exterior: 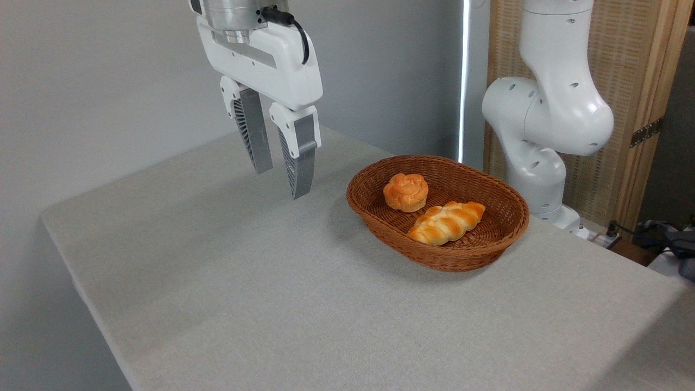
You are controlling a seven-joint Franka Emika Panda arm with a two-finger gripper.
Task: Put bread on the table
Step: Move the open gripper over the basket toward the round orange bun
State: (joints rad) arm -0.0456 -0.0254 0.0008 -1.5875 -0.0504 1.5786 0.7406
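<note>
Bread point(405, 191), a small round orange-golden bun with a swirled top, sits inside a brown oval wicker basket point(380, 222) on the right half of a light grey table point(244, 304). It lies at the basket's left end, just beside a longer braided loaf point(446, 222) to its right. The gripper point(279, 182) hangs to the left of the basket, over bare tabletop, above the surface and holding nothing. Its two ribbed grey fingers point(299, 163) point straight down with a wide gap between them, fully open. The bun is to the right of the jaws and lower; being round, it has no long axis to line up with. The white arm point(548, 114) rises behind the basket at the table's far right edge and leaves the frame at the top
</note>
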